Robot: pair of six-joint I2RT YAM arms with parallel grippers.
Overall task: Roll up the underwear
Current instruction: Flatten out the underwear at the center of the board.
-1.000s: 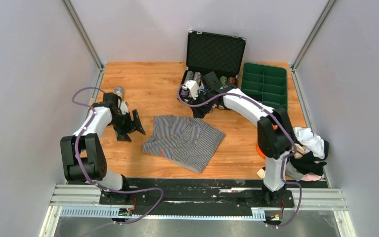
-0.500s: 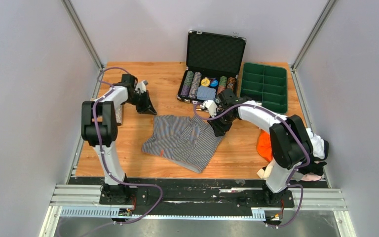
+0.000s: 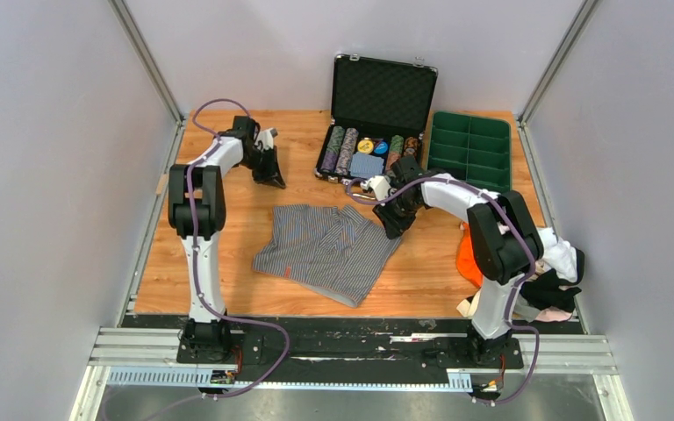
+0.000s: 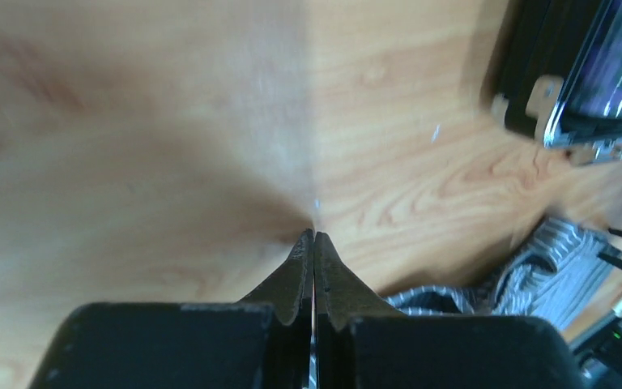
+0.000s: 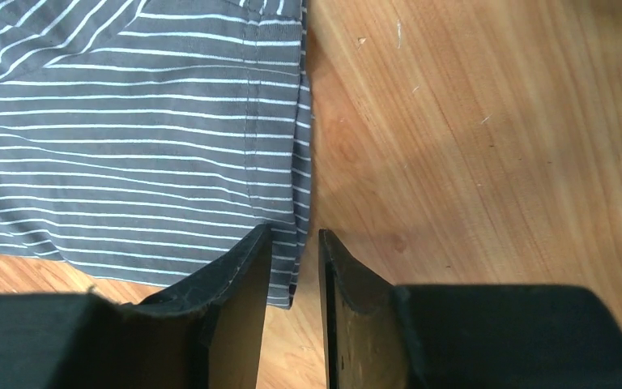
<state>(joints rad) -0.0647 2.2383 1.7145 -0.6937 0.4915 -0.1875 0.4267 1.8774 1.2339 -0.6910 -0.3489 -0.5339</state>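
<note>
Between right jaws, edge of striped underwear (image 5: 129, 138); left jaws well away

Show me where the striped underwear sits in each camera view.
Top external: striped underwear, flat at centre of the wooden table top.
Left wrist: striped underwear bunched at lower right.
Right wrist: striped underwear fills the upper left, hem running down the middle.
Shared landmark: that table top, bare beside the cloth in all three.
</note>
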